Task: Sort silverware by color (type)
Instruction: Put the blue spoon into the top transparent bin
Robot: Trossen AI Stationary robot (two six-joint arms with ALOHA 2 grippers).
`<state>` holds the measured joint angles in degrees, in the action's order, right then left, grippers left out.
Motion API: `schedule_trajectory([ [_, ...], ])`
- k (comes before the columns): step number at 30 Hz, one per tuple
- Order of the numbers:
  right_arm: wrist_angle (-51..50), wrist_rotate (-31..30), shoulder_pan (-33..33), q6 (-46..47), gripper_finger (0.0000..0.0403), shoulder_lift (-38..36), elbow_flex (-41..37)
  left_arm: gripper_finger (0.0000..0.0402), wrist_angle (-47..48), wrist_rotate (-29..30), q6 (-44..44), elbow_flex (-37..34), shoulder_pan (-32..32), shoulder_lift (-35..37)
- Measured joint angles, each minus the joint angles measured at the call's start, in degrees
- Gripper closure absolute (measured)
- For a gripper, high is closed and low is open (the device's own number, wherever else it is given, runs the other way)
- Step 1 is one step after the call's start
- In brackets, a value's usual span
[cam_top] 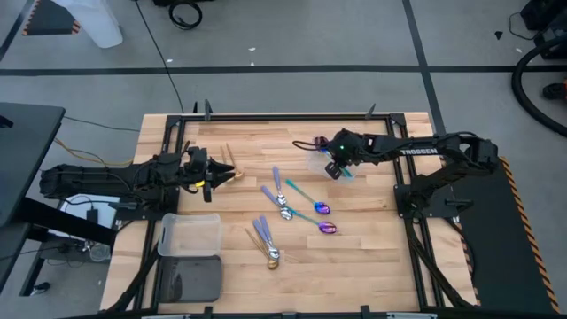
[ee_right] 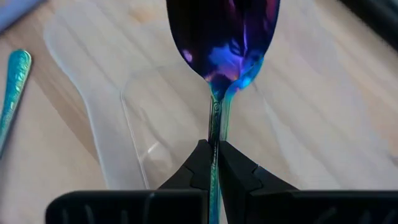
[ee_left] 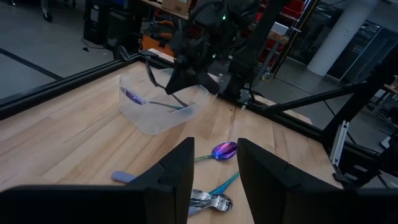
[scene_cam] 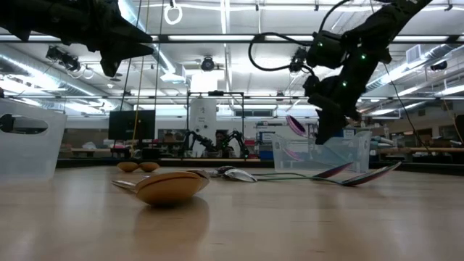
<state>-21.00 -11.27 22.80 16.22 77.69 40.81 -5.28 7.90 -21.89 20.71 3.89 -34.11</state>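
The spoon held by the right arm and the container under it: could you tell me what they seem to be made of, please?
The spoon, shut in the right gripper, looks like polished metal with an iridescent purple-blue coating; its bowl mirrors light. The container seems clear plastic: the wooden table shows through its walls.

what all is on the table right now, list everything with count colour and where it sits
iridescent spoon: one, purple-blue, clamped by its handle in the right gripper over the clear tub
clear tub: one, at the table's far right-centre, one spoon already lying in it
loose silverware: roughly eight pieces I can count, lavender-handled, teal-handled and gold, scattered mid-table
gold spoons: a few, near the left gripper
clear container: one, empty-looking, near left edge
dark tray: one, grey, just nearer than the clear container
table: one, light wood
left gripper: open, holding nothing, at left-centre
right gripper: shut on the spoon handle
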Motion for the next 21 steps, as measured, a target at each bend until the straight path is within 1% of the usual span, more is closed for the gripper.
schedule_trajectory([
  [7,2.41,1.51,1.57,2.98,0.0373,-0.03,-2.56,0.0272,-0.01,0.00,0.00,0.00,0.00,0.00],
  [16,3.40,2.36,2.81,3.61,0.0316,-0.02,-2.68,0.0272,-0.02,0.00,0.00,0.00,-0.01,-0.01],
  [19,3.73,2.45,2.81,3.02,0.0307,-0.02,-2.62,0.0272,-0.02,0.00,0.00,0.00,0.01,-0.01],
  [21,3.56,3.71,2.81,1.76,0.0304,-0.02,-1.75,0.0272,-0.02,0.00,0.00,0.00,0.01,0.00],
])
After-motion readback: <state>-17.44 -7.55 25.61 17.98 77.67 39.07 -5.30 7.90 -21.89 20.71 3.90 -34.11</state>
